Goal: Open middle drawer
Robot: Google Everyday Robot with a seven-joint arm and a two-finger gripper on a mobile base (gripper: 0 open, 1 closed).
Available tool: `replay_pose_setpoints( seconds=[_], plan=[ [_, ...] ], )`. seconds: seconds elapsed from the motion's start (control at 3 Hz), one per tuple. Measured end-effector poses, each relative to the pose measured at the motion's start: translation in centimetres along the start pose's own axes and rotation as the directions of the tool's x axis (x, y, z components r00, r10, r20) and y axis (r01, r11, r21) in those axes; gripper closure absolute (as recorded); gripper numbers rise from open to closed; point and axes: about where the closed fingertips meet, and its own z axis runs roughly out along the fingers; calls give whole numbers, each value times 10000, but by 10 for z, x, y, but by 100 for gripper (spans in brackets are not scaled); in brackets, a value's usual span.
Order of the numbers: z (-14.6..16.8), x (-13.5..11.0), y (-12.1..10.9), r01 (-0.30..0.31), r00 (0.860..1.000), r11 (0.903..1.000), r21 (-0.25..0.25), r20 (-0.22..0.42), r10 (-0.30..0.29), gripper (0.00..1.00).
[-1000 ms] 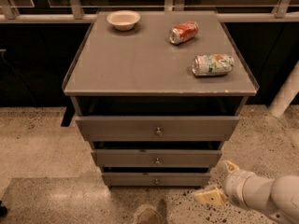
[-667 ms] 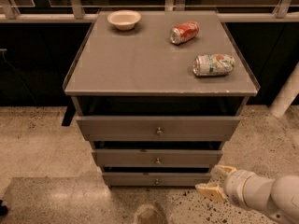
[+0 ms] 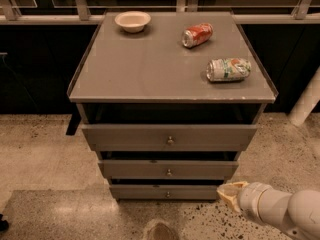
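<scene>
The gripper [image 3: 231,194] sits low below the front right corner of the counter [image 3: 150,69], apparently lining up for the middle drawer; clenched or released, I cannot tell

My end effector [image 3: 231,194], a cream-yellow tip, shows at the lower right of the frame. Behind it my arm [image 3: 280,211] reaches the corner in smooth, rounded off-white segments, joined by a ringed collar.

Camera: high, facing the front of the cabinet [image 3: 170,79], looking down.
Distance: moderate, whole cabinet in view.
Gripper [image 3: 230,194]: lower right, near cabinet's base.
</scene>
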Motion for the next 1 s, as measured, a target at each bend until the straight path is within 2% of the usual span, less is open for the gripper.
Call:
replay_pose_setpoints(
  seconds=[0.33,1.0],
  plan=[
    [21,2,-2,27,9985,9996,272,549,-42,100],
    [86,4,-27,187,9811,9927,1187,1891,-411,100]
  ],
)
